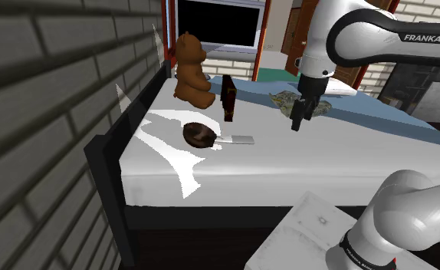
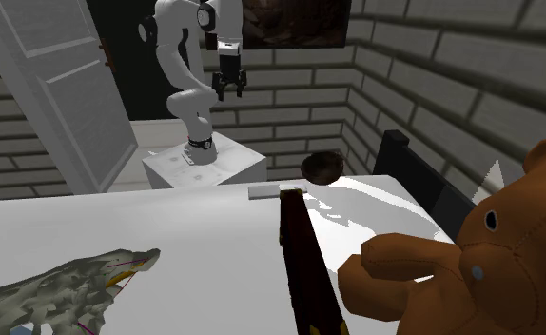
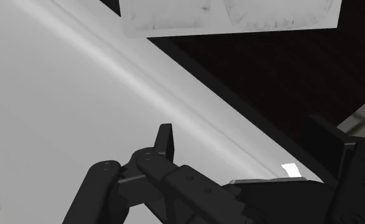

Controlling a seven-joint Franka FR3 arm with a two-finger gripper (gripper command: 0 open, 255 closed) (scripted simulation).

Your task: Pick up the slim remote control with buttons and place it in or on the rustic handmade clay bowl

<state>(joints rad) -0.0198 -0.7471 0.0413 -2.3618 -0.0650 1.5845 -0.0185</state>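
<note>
Gripper (image 1: 297,123) hangs over bed (image 1: 326,165), jaws apart, nothing between, as I read it. Grey remote (image 1: 240,140) lies flat on bed just beside brown bowl (image 1: 198,135), well apart from gripper. 1 teddy bear (image 1: 192,69) nearby.

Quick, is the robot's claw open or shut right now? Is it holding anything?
Gripper: open, fingers apart, holding nothing.
</note>
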